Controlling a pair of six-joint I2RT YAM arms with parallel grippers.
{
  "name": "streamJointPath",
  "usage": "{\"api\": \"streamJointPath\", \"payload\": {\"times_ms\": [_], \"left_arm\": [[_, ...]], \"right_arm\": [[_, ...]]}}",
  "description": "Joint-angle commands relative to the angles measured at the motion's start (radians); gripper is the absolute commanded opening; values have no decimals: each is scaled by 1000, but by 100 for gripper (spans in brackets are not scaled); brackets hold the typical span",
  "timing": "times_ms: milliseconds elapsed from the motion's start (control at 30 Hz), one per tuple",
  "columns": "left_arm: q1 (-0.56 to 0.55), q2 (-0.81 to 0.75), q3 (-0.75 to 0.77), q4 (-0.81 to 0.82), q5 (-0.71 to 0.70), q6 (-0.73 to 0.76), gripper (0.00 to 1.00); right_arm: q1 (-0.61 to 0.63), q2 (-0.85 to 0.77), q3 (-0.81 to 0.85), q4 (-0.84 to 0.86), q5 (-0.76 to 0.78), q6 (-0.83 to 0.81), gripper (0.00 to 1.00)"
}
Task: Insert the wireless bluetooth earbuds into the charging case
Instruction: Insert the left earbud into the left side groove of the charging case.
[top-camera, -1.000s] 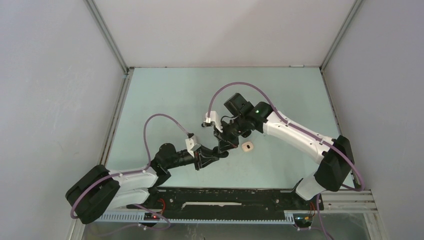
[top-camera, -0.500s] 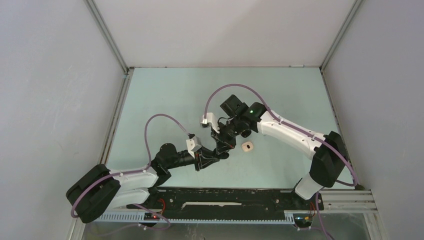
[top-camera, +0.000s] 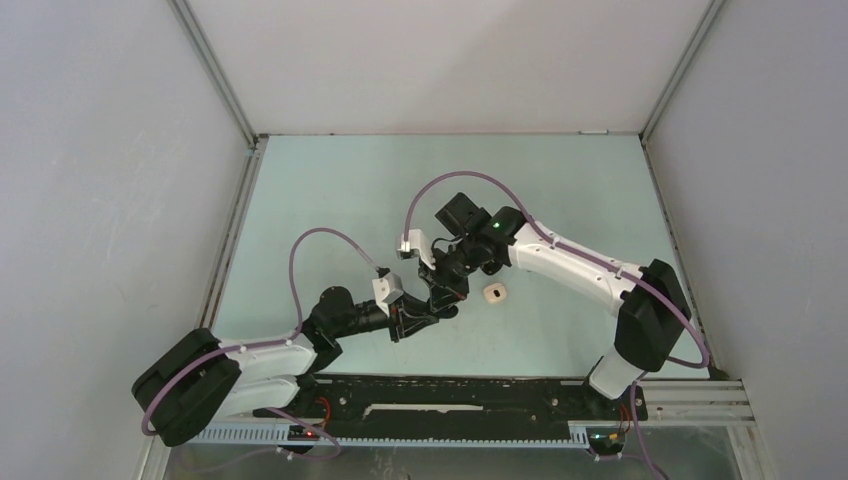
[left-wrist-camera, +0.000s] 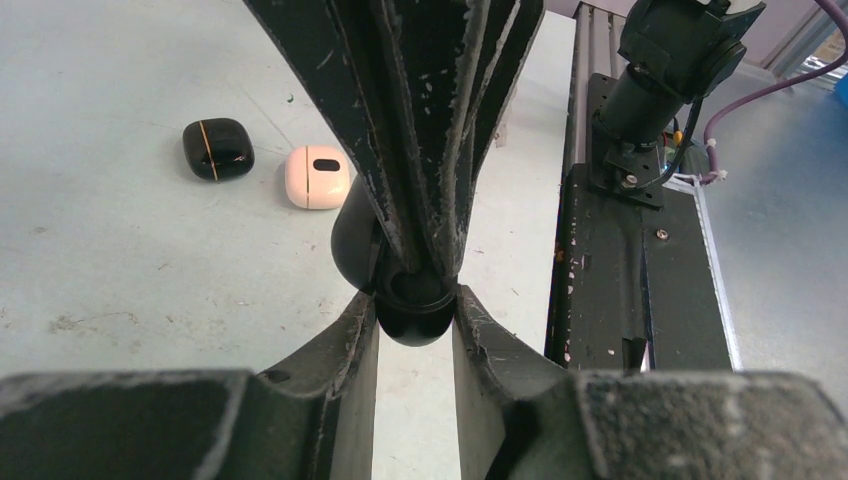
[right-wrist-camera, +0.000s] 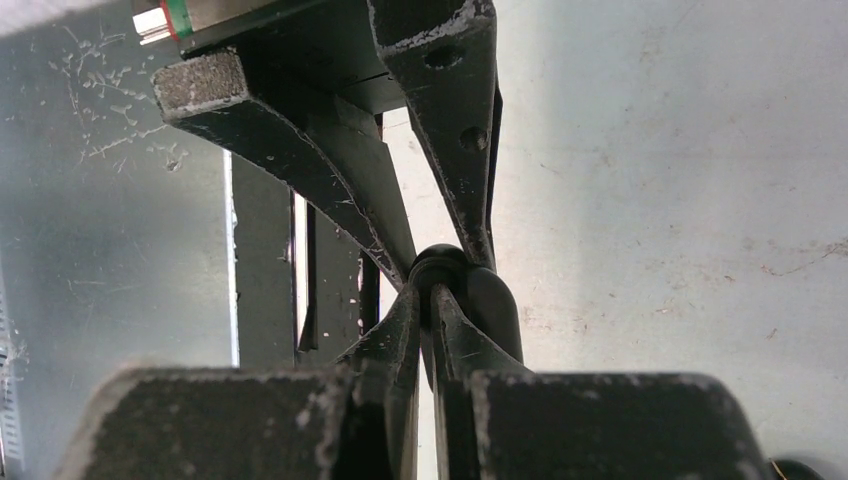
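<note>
My left gripper (left-wrist-camera: 415, 300) is shut on a black pebble-shaped charging case (left-wrist-camera: 412, 322), held off the table with its lid (left-wrist-camera: 350, 240) open to the left. My right gripper (right-wrist-camera: 430, 295) comes from the opposite side, its fingers (left-wrist-camera: 420, 150) pressed together with the tips in the case's opening. The case also shows in the right wrist view (right-wrist-camera: 495, 300). No earbud shows, and what lies between the right tips is hidden. In the top view the two grippers meet, left (top-camera: 443, 308) and right (top-camera: 447, 288).
A whitish closed case (top-camera: 493, 293) lies on the table just right of the grippers and also shows in the left wrist view (left-wrist-camera: 318, 176). A black case with a gold stripe (left-wrist-camera: 217, 148) lies beside it. The black base rail (left-wrist-camera: 640, 250) runs along the near edge.
The right arm's wrist and forearm have shifted slightly left while its fingertips stay at the held case. The left arm has not moved.
</note>
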Motion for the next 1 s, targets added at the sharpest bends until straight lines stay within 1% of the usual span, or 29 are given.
{"api": "streamJointPath", "payload": {"times_ms": [0, 67, 167, 267, 500, 567, 667, 733, 800, 867, 967], "left_arm": [[-6, -13, 34, 48, 12, 28, 0], [-6, -11, 35, 47, 11, 28, 0], [-6, -7, 36, 44, 11, 28, 0], [-8, -7, 38, 42, 10, 29, 0], [-6, 3, 43, 41, 8, 28, 0], [-6, 7, 44, 41, 7, 28, 0], [-7, 2, 43, 34, -15, 31, 0], [-5, -15, 41, 9, -64, 40, 0], [1, -46, 43, -57, -152, 64, 0], [11, -91, 35, -120, -289, 82, 0], [42, -168, 14, -198, -471, 80, 0]], "right_arm": [[7, 11, 12, 32, 12, 11, 7], [6, 4, 13, 33, 11, 8, 10], [7, -21, 14, 30, 6, 5, 18], [7, -63, 12, 23, 11, 2, 23], [-9, -159, 19, -17, -6, -11, 25], [-32, -180, 34, -30, -18, -10, 25], [-104, -199, 44, -7, -30, -4, 27], [-170, -195, 38, 41, -36, -1, 27], [-247, -174, 23, 127, -19, 37, 26], [-322, -135, 8, 213, 2, 92, 24], [-365, -74, -3, 308, 58, 119, 22]]}}
